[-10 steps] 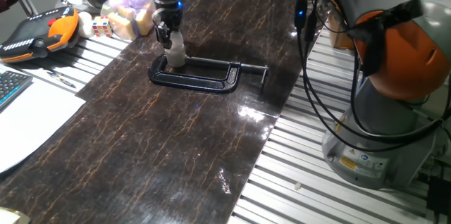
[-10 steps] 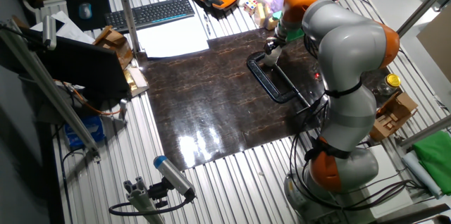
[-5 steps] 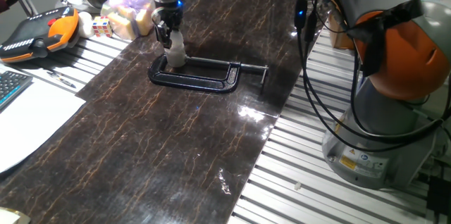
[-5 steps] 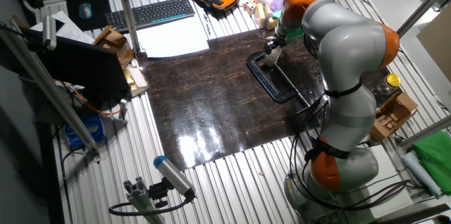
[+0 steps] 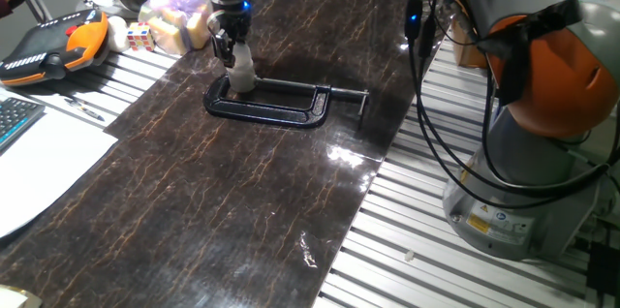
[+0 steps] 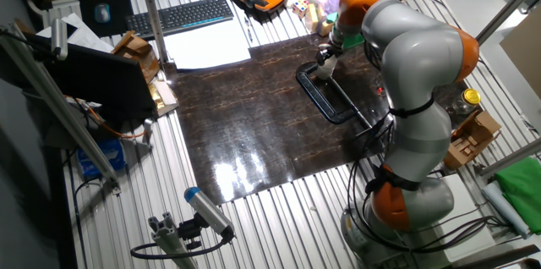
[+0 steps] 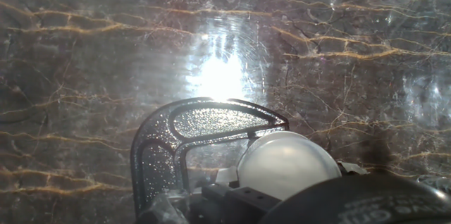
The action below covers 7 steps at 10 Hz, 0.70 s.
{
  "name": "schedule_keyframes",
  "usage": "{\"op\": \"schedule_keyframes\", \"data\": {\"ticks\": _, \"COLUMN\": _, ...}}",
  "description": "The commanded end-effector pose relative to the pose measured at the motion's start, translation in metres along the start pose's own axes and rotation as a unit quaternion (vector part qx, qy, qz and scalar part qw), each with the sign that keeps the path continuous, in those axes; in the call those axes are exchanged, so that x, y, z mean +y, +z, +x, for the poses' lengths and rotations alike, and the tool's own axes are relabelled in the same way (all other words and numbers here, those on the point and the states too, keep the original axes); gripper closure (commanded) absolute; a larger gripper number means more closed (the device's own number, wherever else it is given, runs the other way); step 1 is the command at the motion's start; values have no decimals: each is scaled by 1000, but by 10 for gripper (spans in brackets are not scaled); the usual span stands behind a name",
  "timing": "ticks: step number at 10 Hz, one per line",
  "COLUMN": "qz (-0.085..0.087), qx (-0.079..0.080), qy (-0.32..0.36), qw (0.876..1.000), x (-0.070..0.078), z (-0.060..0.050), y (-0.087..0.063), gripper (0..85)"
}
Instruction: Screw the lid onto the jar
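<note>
The small whitish jar (image 5: pixel 242 77) stands upright on the dark marble-pattern mat, inside the left end of a black C-clamp (image 5: pixel 281 107). My gripper (image 5: pixel 232 54) comes down from above, its black fingers at the jar's top. In the hand view the round grey-white lid (image 7: pixel 285 164) fills the lower right, with dark finger parts on both sides, so the gripper looks shut on it. The jar's body is hidden under the lid there. The clamp's frame (image 7: pixel 158 153) curves around it. The other fixed view shows the gripper (image 6: pixel 325 57) over the clamp (image 6: pixel 325 96).
An orange teach pendant (image 5: pixel 48 45), a Rubik's cube and a bag of soft things (image 5: pixel 179 13) lie left of the gripper. A keyboard (image 6: pixel 177 17) and paper (image 6: pixel 207 47) lie past the mat. The arm's base (image 5: pixel 542 105) and cables stand at the right.
</note>
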<state>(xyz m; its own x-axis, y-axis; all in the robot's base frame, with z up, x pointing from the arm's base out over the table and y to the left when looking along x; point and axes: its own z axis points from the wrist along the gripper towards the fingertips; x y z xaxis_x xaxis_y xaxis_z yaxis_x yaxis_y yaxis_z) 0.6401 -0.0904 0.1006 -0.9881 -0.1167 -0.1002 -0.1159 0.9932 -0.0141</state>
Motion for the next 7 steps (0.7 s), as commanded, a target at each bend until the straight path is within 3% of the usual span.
{"op": "schedule_keyframes", "data": {"ticks": 1, "qz": 0, "qx": 0, "qy": 0, "qw": 1000, "x": 0, "z": 0, "y": 0, "gripper": 337}}
{"op": "schedule_keyframes", "data": {"ticks": 6, "qz": 1, "qx": -2, "qy": 2, "qw": 1000, "x": 1, "z": 1, "y": 1, "gripper": 323}}
{"op": "schedule_keyframes", "data": {"ticks": 7, "qz": 0, "qx": -2, "qy": 3, "qw": 1000, "x": 1, "z": 1, "y": 1, "gripper": 283}}
